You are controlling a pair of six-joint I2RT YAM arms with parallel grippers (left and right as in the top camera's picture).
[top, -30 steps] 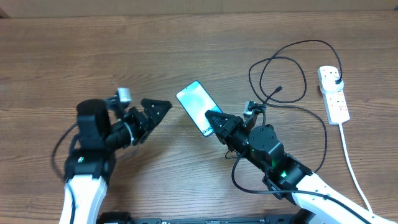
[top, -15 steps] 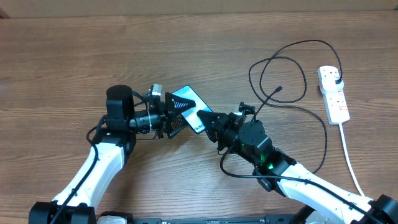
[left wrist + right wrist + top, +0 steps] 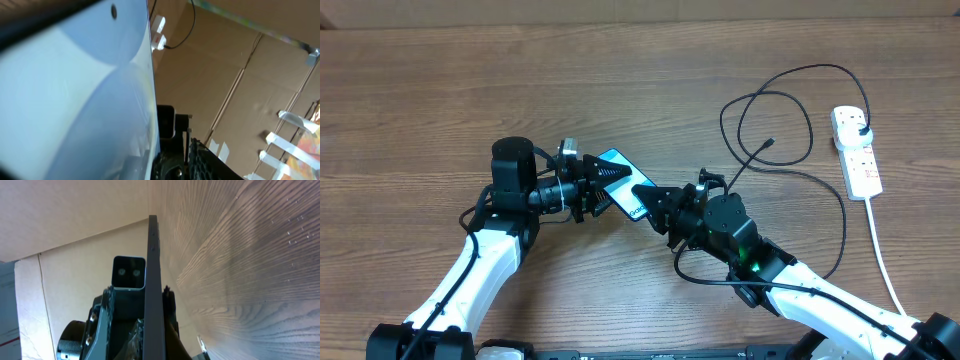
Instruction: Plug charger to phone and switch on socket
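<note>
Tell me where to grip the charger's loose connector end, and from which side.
Grip the charger connector on its small body just behind the tip. Come straight down from above and close across the cable's line. It lies flat on the table, inside the cable's loop and apart from it.

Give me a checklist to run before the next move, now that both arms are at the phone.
1. Hold of right gripper on phone: ok, it sits edge-on, centred in the right wrist view.
2. Hold of left gripper on phone: cannot tell; it overlaps the screen, finger closure unseen.
3. Charger's connector tip in phone: not ok; it lies on the table, apart.
4. Black plug in socket: ok.
5. Switch on: cannot tell.
</note>
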